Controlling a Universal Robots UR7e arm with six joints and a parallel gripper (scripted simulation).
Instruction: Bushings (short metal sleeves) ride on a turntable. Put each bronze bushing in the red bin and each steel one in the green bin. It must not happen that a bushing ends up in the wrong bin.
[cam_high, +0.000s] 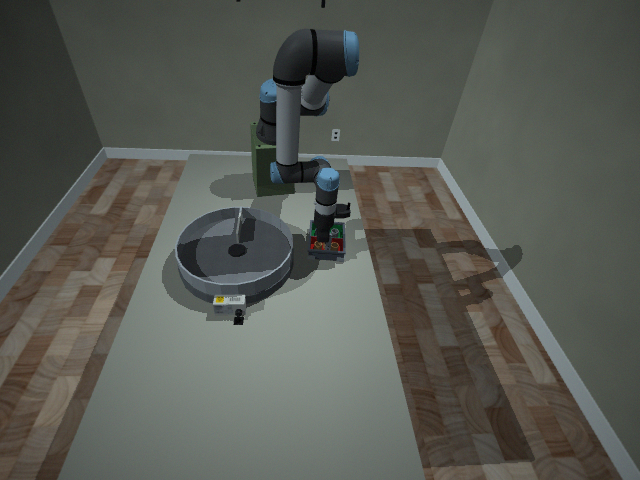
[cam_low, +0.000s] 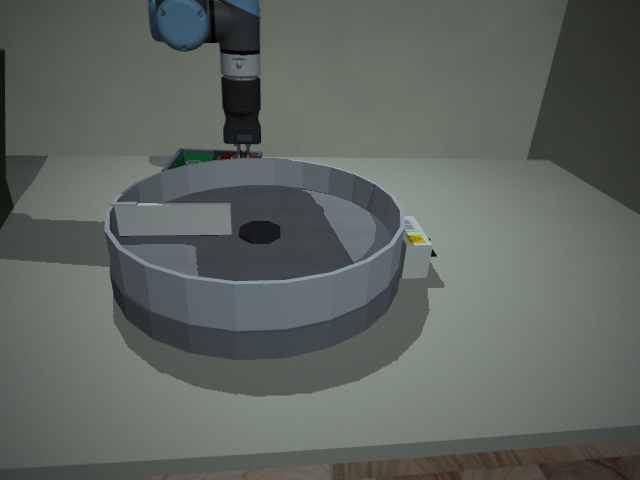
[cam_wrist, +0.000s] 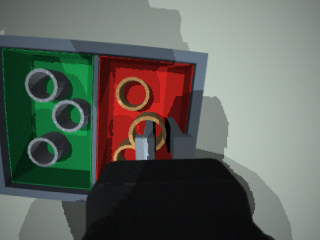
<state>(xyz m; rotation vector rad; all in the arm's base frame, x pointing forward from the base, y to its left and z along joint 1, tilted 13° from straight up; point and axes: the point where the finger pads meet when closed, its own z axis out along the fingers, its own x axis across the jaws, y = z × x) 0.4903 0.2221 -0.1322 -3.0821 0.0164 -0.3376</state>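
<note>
Steel-grey, open-ended cylindrical bushings, three of them, stand in your green bin, at the wrist view's left. Rightward, your red bin has two orange-tan bronze bushings, one partly hidden, and a third bronze ring, its wall pinched by your end effector, one finger inside.
</note>
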